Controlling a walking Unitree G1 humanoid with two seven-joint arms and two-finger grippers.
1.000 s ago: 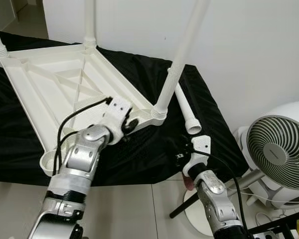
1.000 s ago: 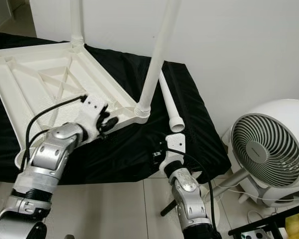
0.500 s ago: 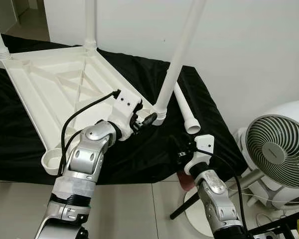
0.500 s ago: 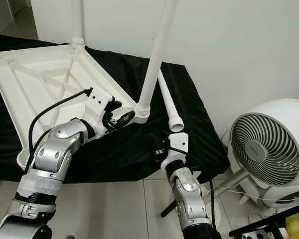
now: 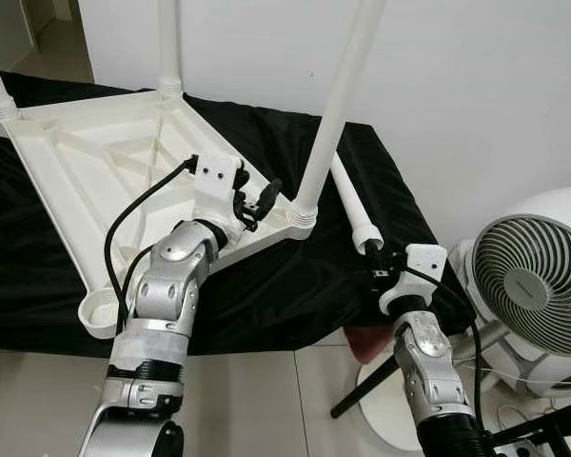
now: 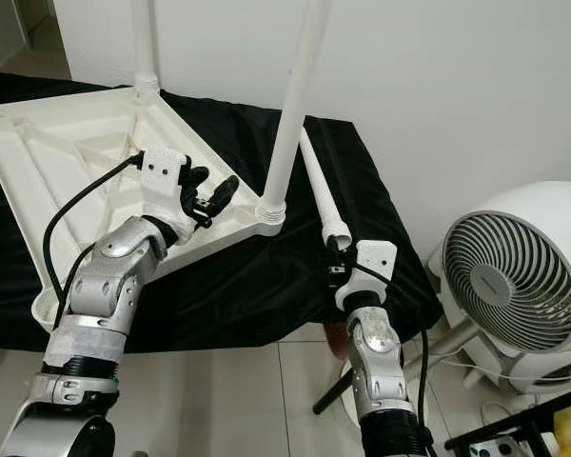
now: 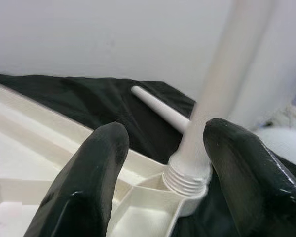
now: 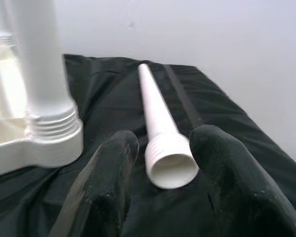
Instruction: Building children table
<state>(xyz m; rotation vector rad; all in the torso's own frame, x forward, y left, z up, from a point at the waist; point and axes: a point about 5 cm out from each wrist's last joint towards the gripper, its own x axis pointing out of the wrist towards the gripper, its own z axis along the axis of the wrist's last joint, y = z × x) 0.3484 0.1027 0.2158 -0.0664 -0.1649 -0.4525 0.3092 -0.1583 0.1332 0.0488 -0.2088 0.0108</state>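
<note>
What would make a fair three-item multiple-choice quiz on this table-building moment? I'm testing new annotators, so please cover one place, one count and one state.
1. Where is the loose leg?
A. Lying on the black cloth, beside the upturned table
B. Standing against the fan
C. On the floor tiles

2. How many legs stand in the upturned table?
A. One
B. Three
C. Four

3. How is the right gripper?
A. Shut on the fan
B. Open, fingers either side of the loose leg's wide end
C. Shut on the cloth

Answers:
1 A: it lies flat on the black cloth by the table's corner.
2 B: three upright legs rise from corners; the near corner socket is empty.
3 B: the wrist view shows a gap on both sides of the leg end.
</note>
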